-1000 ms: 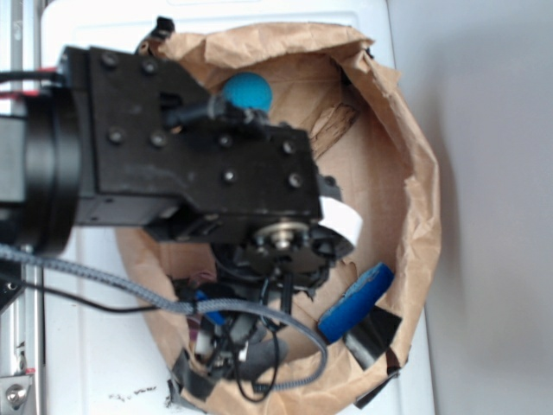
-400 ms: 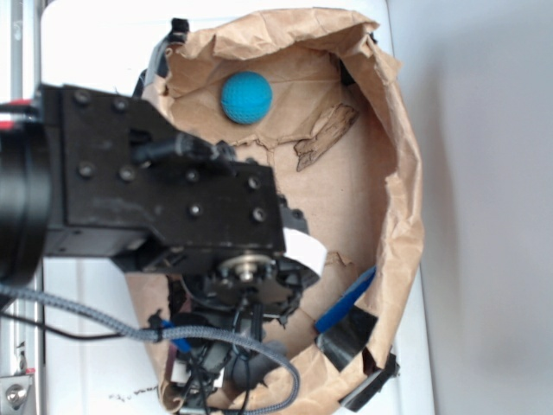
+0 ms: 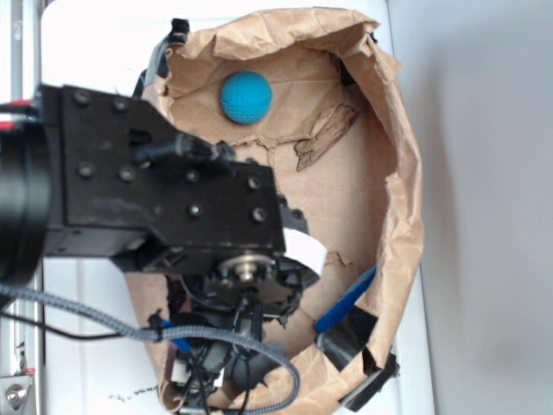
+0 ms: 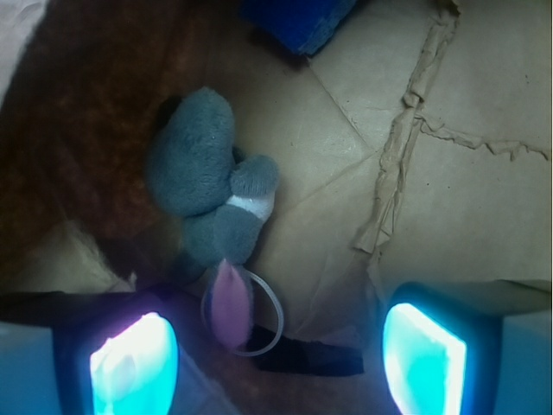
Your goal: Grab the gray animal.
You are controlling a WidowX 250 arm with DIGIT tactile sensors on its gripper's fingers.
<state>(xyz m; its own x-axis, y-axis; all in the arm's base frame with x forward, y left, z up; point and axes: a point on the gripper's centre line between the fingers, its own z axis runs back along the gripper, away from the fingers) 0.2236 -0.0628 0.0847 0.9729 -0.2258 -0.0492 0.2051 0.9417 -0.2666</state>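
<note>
The gray animal [image 4: 212, 186], a soft gray plush with a white band and a pink ear [image 4: 232, 304], lies on the brown paper floor in the wrist view. It sits just ahead of my gripper [image 4: 278, 363], nearer the left finger. The ear reaches into the gap between the glowing fingertips [image 4: 134, 367]. The jaws stand wide apart and touch nothing. In the exterior view my black arm [image 3: 164, 199] covers part of the animal and most of the gripper.
A crumpled brown paper bag [image 3: 406, 207] forms a walled basin around everything. A teal-blue ball [image 3: 246, 97] rests at its far end. A long blue block [image 3: 346, 298] leans by the right wall, and its corner [image 4: 294, 22] shows beyond the animal. A clear ring [image 4: 259, 320] lies under the ear.
Since a second ago the arm has shifted left and down in the exterior view, uncovering the blue ball. Nothing has moved in the last half second.
</note>
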